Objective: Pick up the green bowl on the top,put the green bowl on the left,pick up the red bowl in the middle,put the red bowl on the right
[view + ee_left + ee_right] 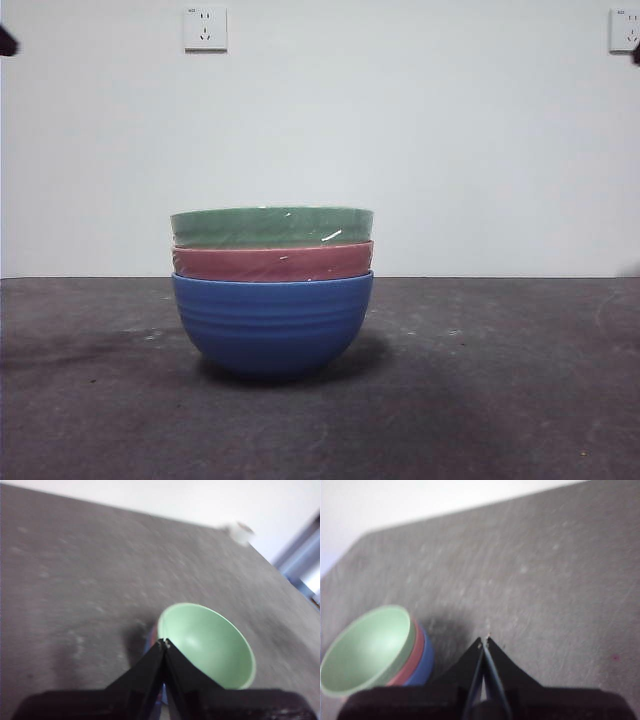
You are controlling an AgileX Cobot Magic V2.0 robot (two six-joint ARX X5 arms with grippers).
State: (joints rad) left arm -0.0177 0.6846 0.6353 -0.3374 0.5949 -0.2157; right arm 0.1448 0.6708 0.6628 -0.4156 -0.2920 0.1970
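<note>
Three bowls stand stacked in the middle of the table. The green bowl (271,227) is on top, the red bowl (272,262) is under it, and a blue bowl (272,324) is at the bottom. The green bowl's pale inside shows in the left wrist view (210,645) and the right wrist view (367,647). The red bowl's rim shows in the right wrist view (415,655). My left gripper (164,642) is shut and empty, high above the table, to the left of the stack. My right gripper (484,640) is shut and empty, off to one side of the stack.
The dark grey table (500,380) runs back to a white wall with two sockets (205,28). A small white object (241,531) sits at the table's far edge in the left wrist view. Black arm tips show at the front view's top corners (6,42).
</note>
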